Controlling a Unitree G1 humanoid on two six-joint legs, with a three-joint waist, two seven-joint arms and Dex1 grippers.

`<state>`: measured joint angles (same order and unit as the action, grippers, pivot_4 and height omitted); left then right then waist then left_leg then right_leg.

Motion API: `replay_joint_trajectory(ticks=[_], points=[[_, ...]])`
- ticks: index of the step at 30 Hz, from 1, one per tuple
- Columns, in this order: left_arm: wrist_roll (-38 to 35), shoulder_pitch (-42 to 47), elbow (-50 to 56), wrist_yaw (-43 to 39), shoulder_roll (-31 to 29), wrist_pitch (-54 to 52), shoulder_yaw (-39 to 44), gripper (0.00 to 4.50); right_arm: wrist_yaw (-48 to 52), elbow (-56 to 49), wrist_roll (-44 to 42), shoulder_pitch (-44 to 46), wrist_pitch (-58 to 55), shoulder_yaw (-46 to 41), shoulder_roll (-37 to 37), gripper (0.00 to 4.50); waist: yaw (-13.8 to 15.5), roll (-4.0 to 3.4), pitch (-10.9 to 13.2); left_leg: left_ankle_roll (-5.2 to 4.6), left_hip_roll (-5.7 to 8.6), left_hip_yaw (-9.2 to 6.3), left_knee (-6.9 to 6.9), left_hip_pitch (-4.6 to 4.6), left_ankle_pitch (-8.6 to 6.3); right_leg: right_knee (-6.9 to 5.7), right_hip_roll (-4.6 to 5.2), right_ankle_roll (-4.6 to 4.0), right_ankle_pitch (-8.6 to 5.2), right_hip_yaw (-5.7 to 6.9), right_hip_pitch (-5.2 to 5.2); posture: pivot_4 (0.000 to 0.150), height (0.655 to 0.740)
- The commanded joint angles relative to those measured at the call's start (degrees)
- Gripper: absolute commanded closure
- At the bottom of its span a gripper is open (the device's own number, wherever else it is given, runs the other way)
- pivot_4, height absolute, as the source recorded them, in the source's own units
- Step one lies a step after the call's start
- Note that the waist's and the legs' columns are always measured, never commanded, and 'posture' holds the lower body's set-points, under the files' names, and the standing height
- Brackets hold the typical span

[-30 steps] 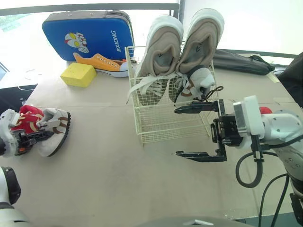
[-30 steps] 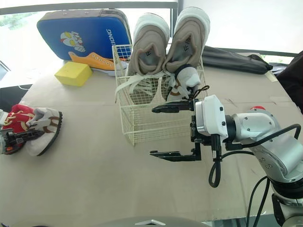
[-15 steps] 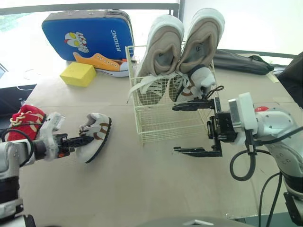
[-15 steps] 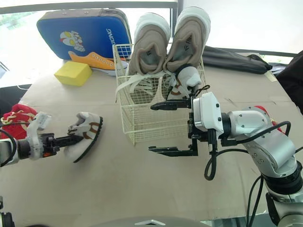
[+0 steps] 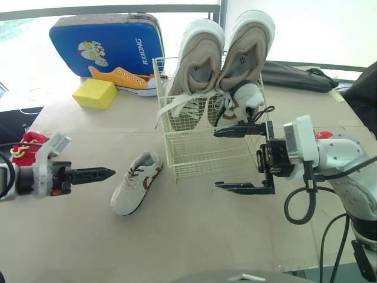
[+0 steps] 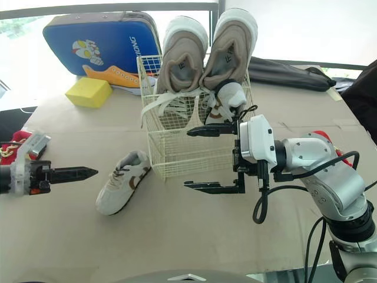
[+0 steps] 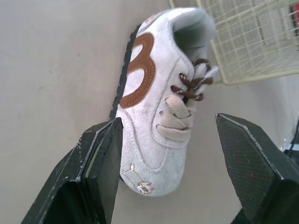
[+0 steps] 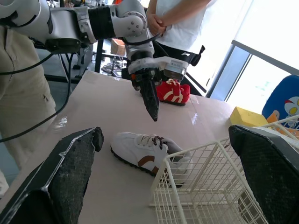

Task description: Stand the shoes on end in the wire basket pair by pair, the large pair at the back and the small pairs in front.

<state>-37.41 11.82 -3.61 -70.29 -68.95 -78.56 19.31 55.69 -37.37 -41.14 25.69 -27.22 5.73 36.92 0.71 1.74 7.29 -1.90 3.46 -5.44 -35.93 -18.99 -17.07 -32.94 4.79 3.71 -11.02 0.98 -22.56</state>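
— What is on the tabletop?
— The wire basket stands in the middle. The large pair is on end along its back, heels up. A small brown-trimmed shoe is tucked in front of them, on the right.
— And the pincers?
— The right pincer is spread wide and empty at the basket's front right corner. The left pincer is also apart, holding nothing. It points at the small white shoe.
— Where is that shoe?
— On its sole, just beside the basket's front left corner, heel toward the basket, clear of both fingers.
— Anything smaller?
— A red shoe lies at the far left edge.
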Motion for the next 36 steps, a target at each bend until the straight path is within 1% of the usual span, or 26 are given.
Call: replay_joint_trajectory(ticks=[1, 4, 6, 8, 11, 12, 14, 16, 17, 18, 21, 22, 24, 26, 27, 29, 30, 31, 32, 33, 34, 35, 36], points=[[4.4, 7.0, -7.5, -6.8, -1.2, 8.9, -13.6, 1.05, -0.8, -2.0, -0.4, 0.0, 0.1, -1.5, 0.5, 0.0, 0.2, 0.01, 0.0, 0.0, 0.0, 0.0, -0.01, 0.01, 0.0, 0.0, 0.0, -0.01, 0.01, 0.0, 0.02, 0.15, 0.74], [11.3, 15.0, -15.3, -11.0, 1.6, 16.3, -25.7, 1.05, -1.3, -2.7, -0.7, -0.3, -0.3, -2.0, 1.2, 0.0, 0.1, 0.02, 0.0, -0.02, 0.01, 0.02, -0.04, -0.03, 0.01, -0.01, 0.0, -0.09, 0.07, -0.02, 0.01, 0.15, 0.74], [15.8, 19.3, -20.5, -12.9, 4.2, 21.4, -31.6, 1.05, -1.9, -3.5, -1.2, -0.7, -0.9, -2.6, 1.7, 0.0, 0.1, 0.03, 0.0, -0.24, 0.02, 0.04, -0.04, -0.03, 0.13, -0.01, -0.02, -0.14, 0.16, -0.03, 0.0, 0.15, 0.74], [19.9, 22.6, -25.1, -14.9, 7.2, 26.0, -36.5, 1.05, -3.0, -4.8, -1.6, -1.3, -1.7, -3.4, 2.6, 0.0, 0.2, 0.03, 0.0, -0.25, 0.02, 0.07, -0.04, -0.05, 0.14, 0.0, -0.02, -0.16, 0.18, -0.06, -0.02, 0.15, 0.74], [22.5, 24.1, -27.3, -18.9, 8.8, 28.5, -40.1, 1.8, -4.6, -6.5, -2.6, -2.0, -2.9, -4.8, 3.8, 0.0, 0.4, -0.22, -0.2, -0.29, 0.1, 0.07, -0.09, -0.07, 0.13, 0.0, 0.08, -0.16, 0.18, -0.07, 0.01, 0.15, 0.74], [22.9, 24.0, -27.7, -20.2, 9.0, 29.2, -40.6, 2.26, -5.1, -7.0, -2.9, -2.2, -3.3, -5.2, 4.1, 0.0, 0.3, -0.23, -0.2, -0.34, 0.14, 0.09, -0.11, -0.08, 0.11, -0.01, 0.15, -0.15, 0.17, -0.09, 0.02, 0.15, 0.74], [22.9, 23.4, -28.4, -20.7, 9.7, 29.7, -40.1, 3.0, -5.8, -7.6, -3.1, -2.8, -3.6, -5.7, 4.7, 0.0, 0.2, -0.23, -0.2, -0.42, 0.14, 0.1, -0.17, -0.1, 0.06, -0.01, 0.17, 0.01, 0.03, -0.1, 0.02, 0.15, 0.74], [21.3, 22.8, -28.1, -20.8, 10.0, 28.3, -37.3, 3.88, -6.3, -7.9, -3.1, -3.2, -3.7, -5.8, 4.9, 0.0, 0.1, -0.3, -0.3, -0.48, 0.14, 0.15, -0.2, -0.09, 0.03, 0.0, 0.18, 0.05, 0.02, -0.15, 0.01, 0.15, 0.74], [19.0, 22.6, -27.5, -20.5, 10.0, 25.9, -34.2, 4.28, -6.4, -8.0, -3.1, -3.4, -3.7, -5.9, 5.0, 0.0, 0.2, -0.31, -0.3, -0.52, 0.14, 0.16, -0.24, -0.1, 0.01, 0.0, 0.18, 0.09, 0.03, -0.16, 0.02, 0.15, 0.74], [16.4, 22.3, -26.5, -20.1, 9.8, 23.2, -30.8, 4.43, -6.7, -8.1, -3.1, -3.6, -3.7, -5.9, 4.9, 0.0, 0.2, -0.31, -0.3, -0.54, 0.14, 0.15, -0.26, -0.11, 0.0, -0.01, 0.18, 0.09, 0.03, -0.15, 0.02, 0.15, 0.74], [8.7, 16.8, -17.5, -18.0, 6.2, 14.9, -18.9, 4.43, -6.6, -8.2, -2.6, -5.3, -3.0, -6.3, 5.2, 0.0, -0.1, 0.01, -0.2, -0.55, 0.1, 0.04, -0.35, -0.33, -0.01, 0.0, 0.12, 0.09, 0.05, -0.04, -0.13, 0.15, 0.74], [6.4, 14.5, -13.9, -16.8, 5.3, 12.2, -14.7, 4.43, -6.6, -8.2, -2.5, -5.9, -2.8, -6.5, 5.2, 0.0, -0.1, 0.03, -0.2, -0.52, 0.07, -0.05, -0.41, -0.49, 0.01, -0.01, 0.1, -0.06, 0.15, 0.03, -0.23, 0.15, 0.74], [1.0, 9.9, -5.4, -13.8, 4.7, 5.1, -3.5, 4.43, -6.5, -7.9, -2.4, -7.5, -2.3, -7.4, 5.4, 0.0, -0.3, 0.07, -0.2, -0.39, 0.05, -0.12, -0.44, -0.6, 0.07, 0.02, 0.11, -0.13, 0.19, 0.09, -0.31, 0.15, 0.74], [-4.0, 7.4, 3.8, -10.1, 6.1, -2.4, 8.7, 4.43, -6.4, -7.4, -2.4, -9.6, -2.0, -9.1, 5.9, 0.0, -0.2, 0.07, -0.2, -0.34, 0.03, -0.17, -0.44, -0.66, 0.09, 0.05, 0.13, -0.14, 0.19, 0.11, -0.33, 0.15, 0.74], [-5.9, 7.8, 7.3, -7.7, 7.6, -5.7, 14.0, 4.43, -6.4, -7.1, -2.4, -10.6, -2.0, -10.2, 6.3, 0.0, 0.0, 0.07, -0.2, -0.33, 0.04, -0.18, -0.44, -0.68, 0.09, 0.07, 0.14, -0.14, 0.19, 0.17, -0.31, 0.15, 0.74], [-10.4, 12.1, 12.8, -2.7, 10.7, -11.8, 22.4, 4.43, -6.1, -6.4, -2.5, -13.0, -1.9, -13.2, 7.3, 0.0, 0.3, 0.04, -0.2, -0.36, 0.05, -0.27, -0.45, -0.66, 0.07, 0.1, 0.16, -0.12, 0.18, 0.31, -0.23, 0.15, 0.74], [-12.7, 14.2, 14.4, -0.3, 11.9, -13.1, 24.7, 4.43, -5.9, -6.1, -2.5, -13.9, -1.9, -14.2, 7.8, 0.0, 0.6, 0.06, -0.1, -0.39, 0.08, -0.35, -0.47, -0.64, 0.05, 0.12, 0.16, 0.08, 0.05, 0.41, -0.15, 0.15, 0.74], [-14.3, 16.9, 15.8, 2.9, 14.0, -13.8, 26.5, 4.43, -5.8, -5.8, -2.3, -14.9, -1.7, -15.2, 8.2, 0.0, 0.6, 0.05, -0.1, -0.36, 0.15, -0.52, -0.51, -0.66, 0.06, 0.1, 0.15, 0.11, 0.04, 0.47, -0.09, 0.15, 0.74], [-15.6, 20.6, 16.5, 6.5, 16.4, -13.9, 27.2, 4.43, -5.7, -5.6, -2.1, -15.7, -1.5, -15.9, 8.7, 0.0, 0.7, 0.02, -0.1, -0.3, 0.16, -0.56, -0.54, -0.62, 0.1, 0.08, 0.15, 0.12, 0.04, 0.5, -0.04, 0.15, 0.74], [-15.2, 24.1, 18.1, 10.3, 19.2, -13.3, 26.9, 4.43, -5.6, -5.4, -2.0, -16.4, -1.3, -16.7, 9.1, 0.0, 1.0, -0.03, -0.1, -0.22, 0.2, -0.6, -0.54, -0.58, 0.13, 0.05, 0.17, 0.13, 0.06, 0.5, 0.02, 0.15, 0.74], [-14.5, 27.1, 20.0, 14.6, 22.0, -11.2, 26.0, 4.43, -5.6, -5.3, -2.0, -17.0, -1.2, -17.6, 9.4, 0.0, 0.9, -0.04, -0.1, 0.13, 0.23, -0.73, -0.53, -0.49, 0.11, 0.02, 0.17, 0.2, 0.1, 0.55, 0.12, 0.15, 0.74], [-13.4, 30.4, 21.8, 19.1, 25.8, -8.1, 24.0, 4.43, -5.7, -5.2, -1.8, -17.6, -1.0, -18.5, 9.7, 0.0, 1.1, -0.04, -0.1, 0.16, 0.22, -0.78, -0.53, -0.49, 0.12, 0.0, 0.15, 0.21, 0.1, 0.56, 0.13, 0.15, 0.74], [-11.2, 32.6, 24.1, 23.8, 29.7, -3.5, 20.7, 4.43, -5.8, -5.1, -1.5, -18.2, -0.9, -19.5, 10.0, 0.0, 1.3, -0.04, -0.1, 0.38, 0.21, -0.87, -0.53, -0.45, 0.24, -0.01, 0.17, 0.21, 0.11, 0.57, 0.24, 0.15, 0.74]])
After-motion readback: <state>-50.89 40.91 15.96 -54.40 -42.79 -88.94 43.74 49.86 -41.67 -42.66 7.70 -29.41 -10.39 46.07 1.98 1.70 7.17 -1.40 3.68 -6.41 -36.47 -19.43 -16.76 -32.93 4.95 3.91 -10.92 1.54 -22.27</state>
